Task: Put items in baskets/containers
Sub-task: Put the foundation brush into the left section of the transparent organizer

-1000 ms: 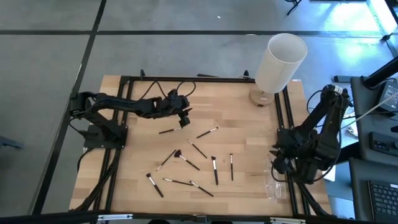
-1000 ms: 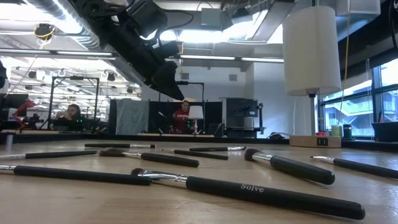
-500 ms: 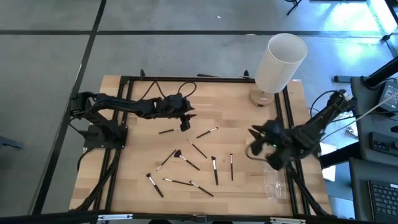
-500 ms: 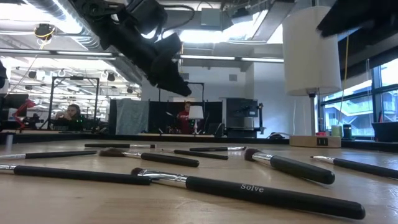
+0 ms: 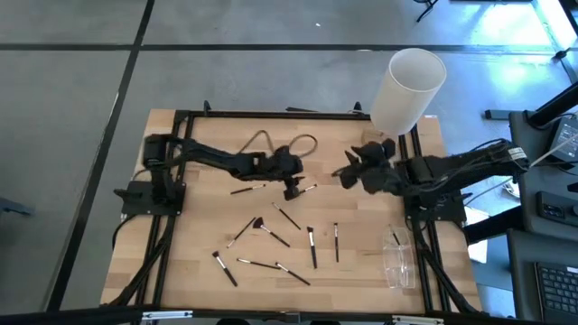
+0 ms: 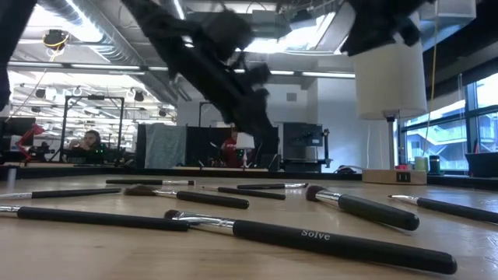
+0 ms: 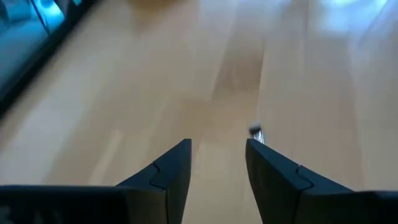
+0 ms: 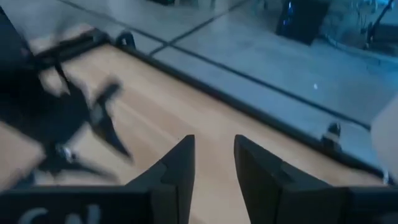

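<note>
Your table (image 5: pixel 199 262) shows the task barely begun: the clear box (image 5: pixel 398 262) sits at the near right corner and holds one brush, as far as the high view lets you tell. Both arms reach over the far middle; the left gripper (image 5: pixel 291 187) hangs with its jaws parted and empty beside one brush (image 5: pixel 302 191), and the right gripper (image 5: pixel 348 172) is likewise parted and empty. All the brushes (image 5: pixel 271 236) outside the box lie loose across the middle and near part.

Both arms reach toward mid-table, the left gripper (image 5: pixel 291 190) pointing down with fingers (image 7: pixel 171 171) parted, the right gripper (image 5: pixel 346 173) raised, fingers (image 8: pixel 177 168) parted.
</note>
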